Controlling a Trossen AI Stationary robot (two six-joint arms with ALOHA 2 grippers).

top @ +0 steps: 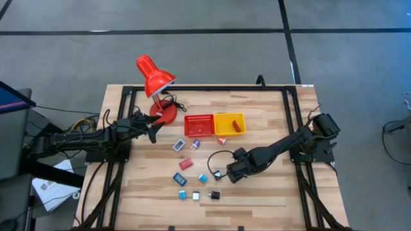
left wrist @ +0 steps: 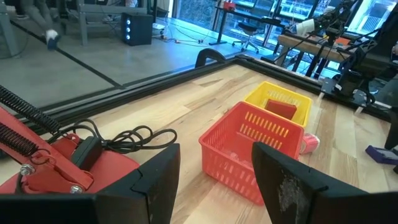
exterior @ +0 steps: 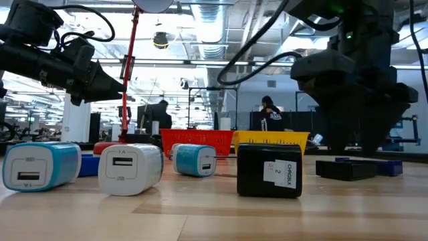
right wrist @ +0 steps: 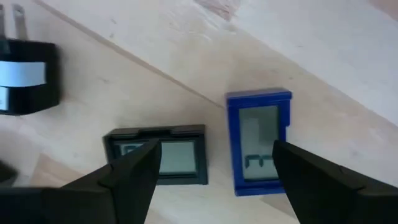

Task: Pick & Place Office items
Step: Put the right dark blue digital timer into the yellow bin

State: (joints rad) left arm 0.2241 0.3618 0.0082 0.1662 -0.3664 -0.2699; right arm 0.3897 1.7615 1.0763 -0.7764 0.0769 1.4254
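Right gripper [right wrist: 214, 177]: open, low over the table's centre, jaws straddling black display unit [right wrist: 157, 155] and blue display unit [right wrist: 259, 142]. Probably centre on one before closing. Left gripper [left wrist: 214, 180]: open, waiting beside red basket [left wrist: 249, 149].

Your right gripper [right wrist: 214, 180] hangs spread over a black display piece [right wrist: 157, 155] and blue display piece [right wrist: 259, 142]; bare wood shows between them. Black plug adapter [right wrist: 26, 77] blocks 9 o'clock. In the high view, 3 o'clock table [top: 276, 186] is free.
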